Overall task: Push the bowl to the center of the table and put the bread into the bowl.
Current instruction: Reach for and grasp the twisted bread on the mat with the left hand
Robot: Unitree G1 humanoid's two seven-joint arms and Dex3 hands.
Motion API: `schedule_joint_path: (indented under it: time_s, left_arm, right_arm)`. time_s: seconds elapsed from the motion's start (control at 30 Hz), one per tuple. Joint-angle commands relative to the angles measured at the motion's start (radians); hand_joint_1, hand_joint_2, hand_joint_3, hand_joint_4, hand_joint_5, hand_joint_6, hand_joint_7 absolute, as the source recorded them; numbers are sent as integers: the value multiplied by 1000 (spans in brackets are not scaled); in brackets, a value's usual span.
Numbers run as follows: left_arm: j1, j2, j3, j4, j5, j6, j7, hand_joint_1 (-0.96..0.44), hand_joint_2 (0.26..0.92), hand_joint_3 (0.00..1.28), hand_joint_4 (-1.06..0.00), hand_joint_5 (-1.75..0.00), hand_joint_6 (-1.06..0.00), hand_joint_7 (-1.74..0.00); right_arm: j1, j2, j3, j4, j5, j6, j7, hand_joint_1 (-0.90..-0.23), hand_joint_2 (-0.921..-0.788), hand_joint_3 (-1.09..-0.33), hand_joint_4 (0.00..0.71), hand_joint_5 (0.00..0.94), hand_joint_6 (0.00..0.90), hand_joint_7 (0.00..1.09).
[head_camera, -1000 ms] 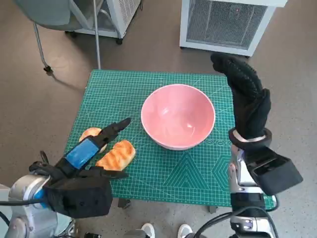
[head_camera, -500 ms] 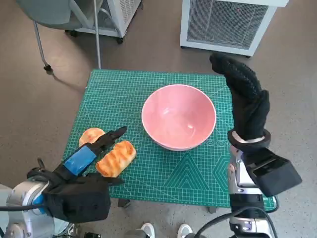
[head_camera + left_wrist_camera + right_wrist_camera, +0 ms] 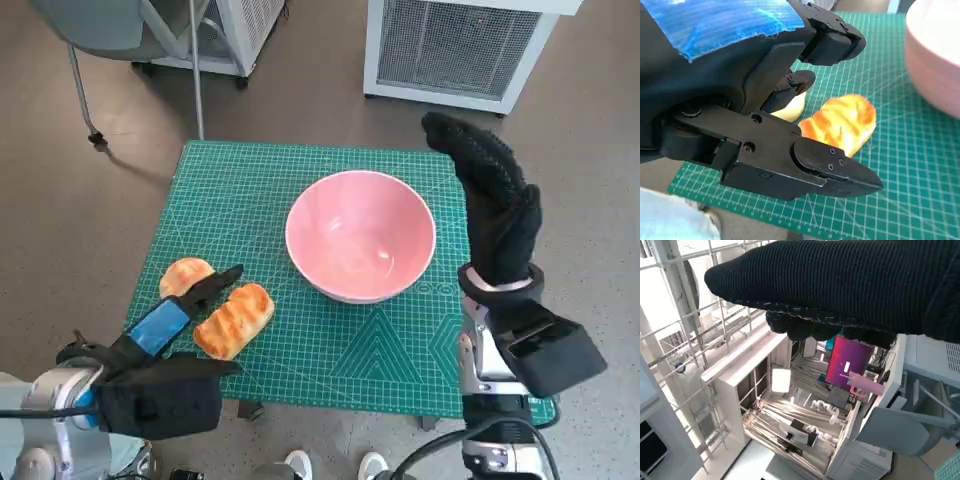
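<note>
the bowl (image 3: pixel 361 234) is pale pink, glossy, round and deep, with a smooth inside holding nothing; it stands upright on the green gridded mat (image 3: pixel 250 190) that covers the surface, a little toward the robot's right of the mat's middle. in the left wrist view its rim and wall (image 3: pixel 935 55) show as a pink curve at the picture's edge

the bread lies near the mat's left front corner, well apart from the bowl. there are two pieces: a long loaf (image 3: pixel 234 319), golden orange with paler scored stripes across its top, lying at a slant, and a smaller round bun (image 3: pixel 184 274), pale tan with a browner crust, just beside it on the side nearer the mat's edge. in the left wrist view the loaf (image 3: pixel 842 123) looks shiny and the bun (image 3: pixel 790 107) is mostly hidden behind the fingers

the left hand (image 3: pixel 170 315) reaches over the gap between bun and loaf, its fingers (image 3: pixel 215 282) spread and holding nothing; whether they touch the bread cannot be told. the right hand (image 3: pixel 492 205) stands upright at the mat's right edge, high above the table and well clear of the bowl, fingers stretched out straight and together, empty; it does not touch the bowl
</note>
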Motion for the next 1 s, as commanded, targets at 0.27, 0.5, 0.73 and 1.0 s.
schedule_joint_path:
  time_s: [0.27,0.5,0.73,1.0]
  left_arm:
    - [-43,-52,-88,147,50,24,87,-271,746,7,-139,-17,-252,-15]
    - [-65,-90,-142,233,82,29,148,-283,767,15,-192,-34,-282,-28]
    - [-97,-121,-195,342,106,16,220,-285,794,24,-315,-91,-322,-48]
    - [-122,-135,-227,469,111,-44,335,-73,850,39,-350,-1019,-414,-187]
  right_arm:
    - [26,12,4,-14,-9,15,-22,-519,-921,-804,282,17,-1,707]
    - [26,10,5,-13,-6,13,-23,-520,-921,-803,282,17,-1,708]
    - [24,9,4,-10,-2,15,-22,-520,-921,-803,282,17,-1,708]
    - [26,9,3,-11,-1,15,-22,-522,-921,-803,281,18,-1,708]
